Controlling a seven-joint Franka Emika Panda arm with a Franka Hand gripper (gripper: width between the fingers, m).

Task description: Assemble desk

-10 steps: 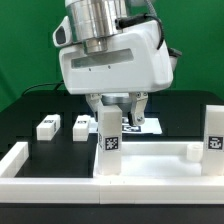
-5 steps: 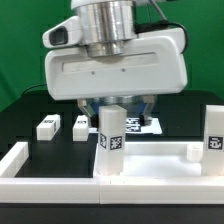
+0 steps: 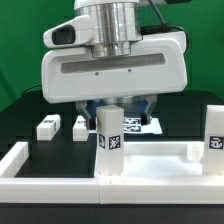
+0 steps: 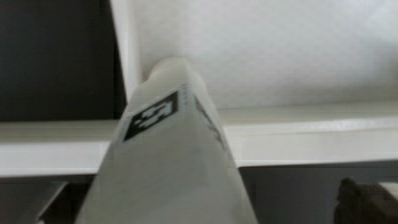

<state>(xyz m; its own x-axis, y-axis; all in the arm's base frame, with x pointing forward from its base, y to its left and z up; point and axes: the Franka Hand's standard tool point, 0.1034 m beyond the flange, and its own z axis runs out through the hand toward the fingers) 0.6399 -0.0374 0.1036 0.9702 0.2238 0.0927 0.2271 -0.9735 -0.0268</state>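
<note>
1. The gripper [image 3: 118, 113] has turned over the last second. Its housing now looms larger in the exterior view, and most of that shift came early. The jaws stand wide apart, one finger on each side of the upright leg [image 3: 110, 140], and they grip nothing.
2. The desk top [image 3: 160, 170] lies where it lay, along the table's front edge. The border rail [image 3: 22, 158] sits just beside it on the exterior view's left.
3. The upright leg has turned a little in place at the desk top's corner on the exterior view's left. The gripper's turn reads as a preparation to grasp this leg, probably to seat or turn it home.
4. A second upright leg [image 3: 214, 138] stands at the desk top's opposite corner. Two lying legs [image 3: 46, 127] [image 3: 80, 126] rest on the table behind, both untouched.
5. Hidden or unclear:
   - It cannot be told whether either finger touches the leg.
   - The wrist view shows the leg's tag [image 4: 157, 110], blurred, but not the leg's foot.
   - The marker board [image 3: 150, 125] is mostly covered by the gripper.
</note>
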